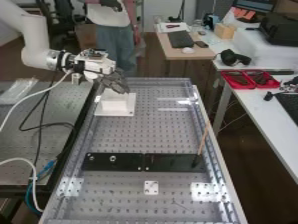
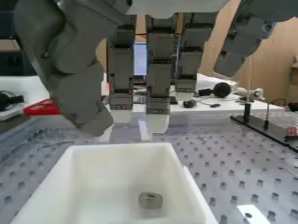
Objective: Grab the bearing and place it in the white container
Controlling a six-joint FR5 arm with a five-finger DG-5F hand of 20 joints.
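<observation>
high view: the hand [image 1: 114, 80] is over the far part of the perforated counter [image 1: 146, 135], just above the white container [image 1: 118, 102]. nearer the camera, a long black plate [image 1: 116, 160] lies across the counter, with a thin stick [image 1: 203, 137] rising at a tilt by one end. two red trays [image 1: 238, 80] rest on a white counter [image 1: 263, 117] to the side. in the wrist view the fingers [image 2: 159, 82] are bent and only partly open, gripping nothing, with the thumb [image 2: 78, 95] close to them. the grey bearing [image 2: 150, 200] sits inside the container, on its bottom.
</observation>
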